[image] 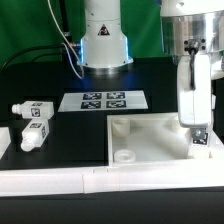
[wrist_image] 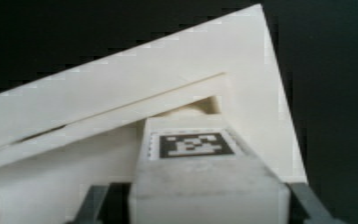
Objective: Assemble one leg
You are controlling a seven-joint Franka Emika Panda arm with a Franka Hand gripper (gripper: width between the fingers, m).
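— White plastic is what the pincer (image: 196, 128) is pinching: a leg (image: 192, 95), hanging upright between the fingers, long axis running straight up and down, tag facing out near the top, just below the fingers.

— Is it gripping firmly?

— From the wrist view the two dark fingers (wrist_image: 98, 203) are pressing against the leg's blocky sides, one on each flank, so I'm judging it as clamped on the leg, not spread.

— And what is sitting under it?

— The large white panel (image: 150, 140) is lying flat on the black desk (image: 40, 90), directly below. The leg is hovering over the panel's corner at the exterior view's right, by the near edge. Whether its lower end is already touching the panel, I cannot tell.

— So the coming move?

— Probably opening the fingers to let go of the leg in that corner, leaving it vertical.

— Anything else around?

— Two more legs (image: 32, 110) are lying on their sides close together, at the exterior view's left, and the marker board (image: 104, 100) is resting beyond the panel, toward the robot's base.
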